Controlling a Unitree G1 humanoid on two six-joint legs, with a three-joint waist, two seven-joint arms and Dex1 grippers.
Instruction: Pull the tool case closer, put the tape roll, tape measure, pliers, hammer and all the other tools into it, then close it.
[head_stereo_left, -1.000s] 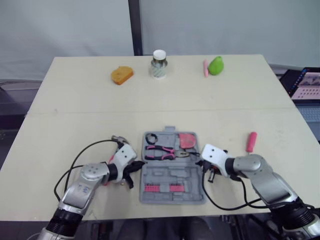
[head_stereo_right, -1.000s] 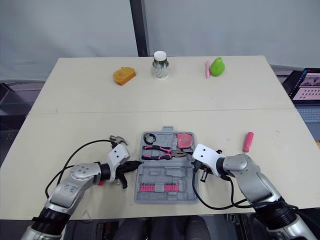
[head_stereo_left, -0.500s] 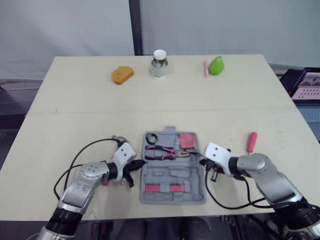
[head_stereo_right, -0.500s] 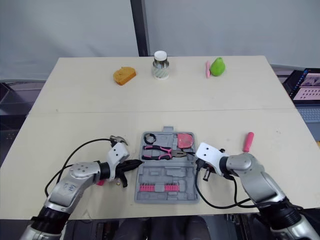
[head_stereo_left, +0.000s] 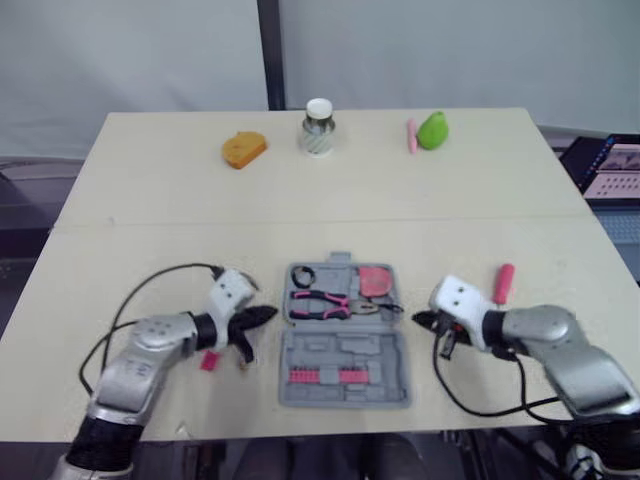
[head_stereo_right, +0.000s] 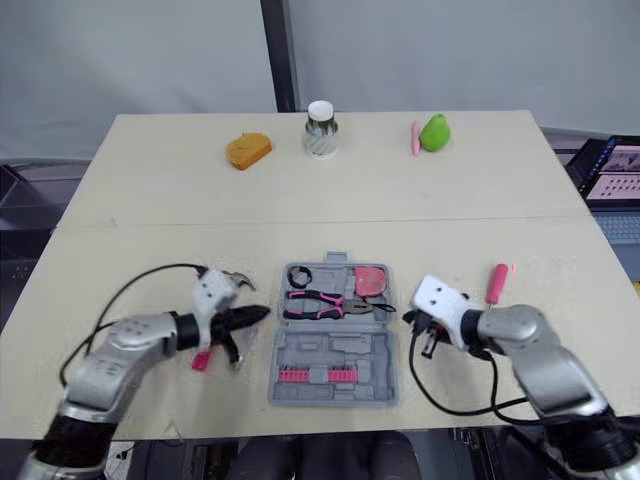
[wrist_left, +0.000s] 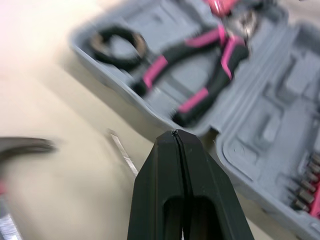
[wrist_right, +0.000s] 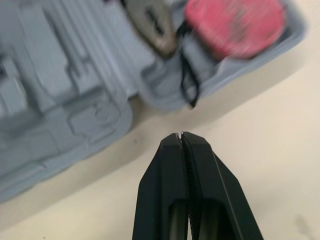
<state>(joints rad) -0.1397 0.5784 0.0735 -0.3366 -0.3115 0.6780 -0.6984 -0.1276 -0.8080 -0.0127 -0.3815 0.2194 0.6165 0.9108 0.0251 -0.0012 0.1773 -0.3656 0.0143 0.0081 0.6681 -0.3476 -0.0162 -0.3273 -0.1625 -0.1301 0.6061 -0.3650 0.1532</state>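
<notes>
Open grey plastic tool case (head_stereo_left: 385, 352) lies flat on beige table (head_stereo_left: 150, 190), black tape roll (head_stereo_left: 303, 276), pink-handled pliers (head_stereo_left: 320, 303), red tape measure (head_stereo_left: 375, 281) inside. Left gripper (head_stereo_left: 266, 314), right gripper (head_stereo_left: 418, 320) flank it, fingers pressed together, empty. Pink-handled hammer (head_stereo_left: 208, 360) under left gripper; pink-handled screwdriver (head_stereo_left: 503, 283) near right.

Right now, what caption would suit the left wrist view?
Shut left gripper pointing at the open tool case, with pliers and tape roll lying inside.
</notes>
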